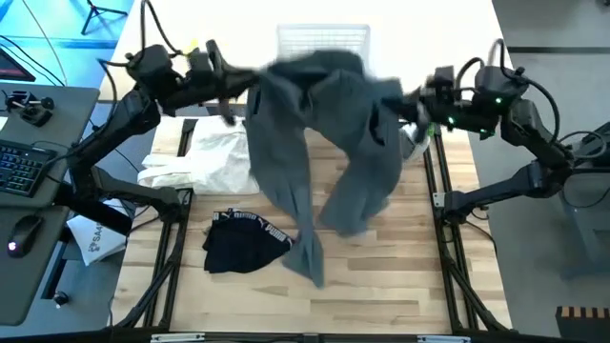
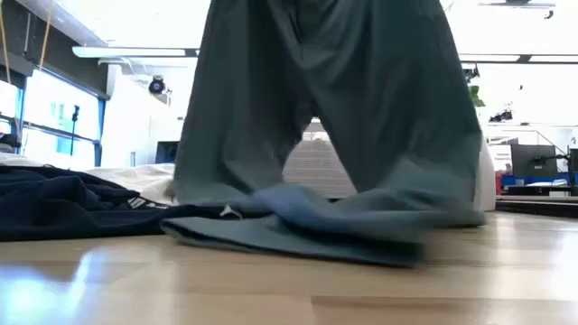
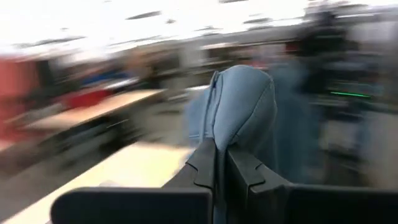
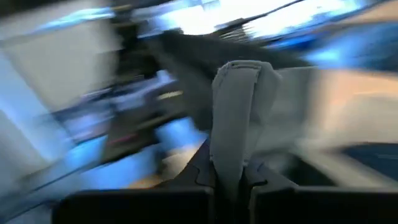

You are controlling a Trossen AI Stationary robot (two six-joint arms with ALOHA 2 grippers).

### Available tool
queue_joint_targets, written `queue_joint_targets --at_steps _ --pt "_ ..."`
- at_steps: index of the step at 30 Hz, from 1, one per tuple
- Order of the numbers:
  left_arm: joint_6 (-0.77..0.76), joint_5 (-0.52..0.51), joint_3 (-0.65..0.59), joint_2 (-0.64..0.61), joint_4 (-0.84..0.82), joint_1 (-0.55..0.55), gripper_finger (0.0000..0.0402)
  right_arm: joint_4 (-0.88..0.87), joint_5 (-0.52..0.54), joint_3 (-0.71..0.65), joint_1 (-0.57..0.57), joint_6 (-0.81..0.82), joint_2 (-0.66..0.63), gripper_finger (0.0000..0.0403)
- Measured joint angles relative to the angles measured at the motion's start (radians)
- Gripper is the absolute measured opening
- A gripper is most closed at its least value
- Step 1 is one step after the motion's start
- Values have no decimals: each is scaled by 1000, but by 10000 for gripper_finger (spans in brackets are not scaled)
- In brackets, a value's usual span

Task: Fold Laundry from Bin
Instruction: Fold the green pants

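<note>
Hanging across the bin (image 1: 322, 38), the grey-green trousers hide most of it. Left gripper (image 3: 219, 163) and right gripper (image 4: 229, 169) each pinch a fold of their upper edge, arms raised and spread, their hem trailing onto the table (image 1: 381, 276) beside the black piece (image 1: 243, 243)

grey-green trousers (image 1: 329, 133): plain, no pattern, one flat muted tone; reads bluer in the left wrist view (image 3: 239, 106) and paler grey in the right wrist view (image 4: 239, 106). in the low view (image 2: 334, 117) it is dark slate.
white cloth (image 1: 205, 162), just left of the trousers: plain white.
black piece (image 1: 243, 243), below the white cloth: black with white lettering along one edge.
basket (image 1: 324, 38), behind the trousers: white, fine lattice.
table (image 1: 381, 276): pale wood in planks, black rails along both sides.
arms: dark; green light on the right one.
</note>
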Motion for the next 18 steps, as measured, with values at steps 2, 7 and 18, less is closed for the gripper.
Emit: queue_joint_targets --at_steps 2,7,18 --pt "30 262 0 -15 3 6 0 35 -208 1 55 45 1 2" --pt "-26 864 0 -56 131 -14 0 339 -683 1 308 23 72 2" --pt "313 575 -27 -7 2 68 0 127 -145 1 297 -252 99 2"
